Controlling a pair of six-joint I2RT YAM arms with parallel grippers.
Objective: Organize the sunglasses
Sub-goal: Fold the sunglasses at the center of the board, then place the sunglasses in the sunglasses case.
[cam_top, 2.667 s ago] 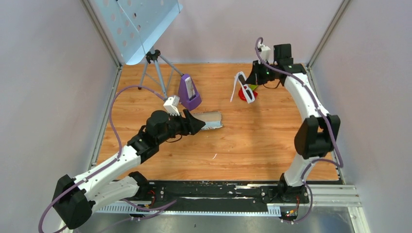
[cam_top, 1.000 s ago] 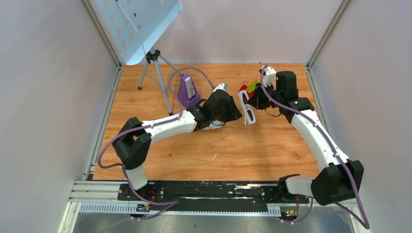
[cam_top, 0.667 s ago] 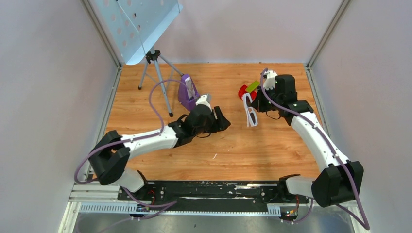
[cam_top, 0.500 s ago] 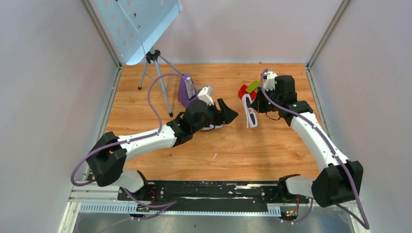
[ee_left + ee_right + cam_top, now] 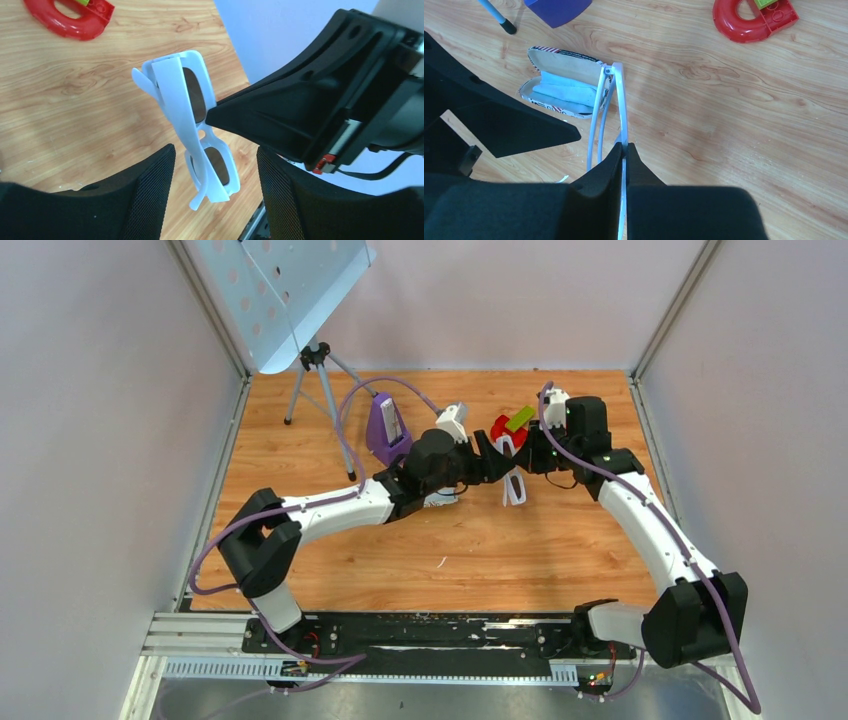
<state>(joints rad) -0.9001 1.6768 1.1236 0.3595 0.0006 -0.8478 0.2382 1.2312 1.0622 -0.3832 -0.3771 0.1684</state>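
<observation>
The sunglasses (image 5: 514, 486) have a white frame and dark lenses and hang above the table, tilted. My right gripper (image 5: 528, 457) is shut on them; in the right wrist view its tips (image 5: 625, 147) pinch the thin white frame (image 5: 623, 100). My left gripper (image 5: 492, 454) is open. In the left wrist view its two mesh-faced jaws stand either side of the lower end of the sunglasses (image 5: 192, 120), apart from them, around the gripper's middle (image 5: 215, 150). The open flag-printed case (image 5: 566, 90) lies on the table with a light blue cloth (image 5: 569, 94) inside.
A red ring toy with a green brick (image 5: 512, 425) lies just behind the grippers. A purple block (image 5: 386, 428) and a tripod (image 5: 320, 390) holding a perforated panel stand at the back left. A small white scrap (image 5: 441, 562) lies on the wooden table (image 5: 560, 550).
My left arm has swung from beside the case up and right to the sunglasses, and its open jaws now bracket them. My right gripper has held the sunglasses almost still over the last second.
</observation>
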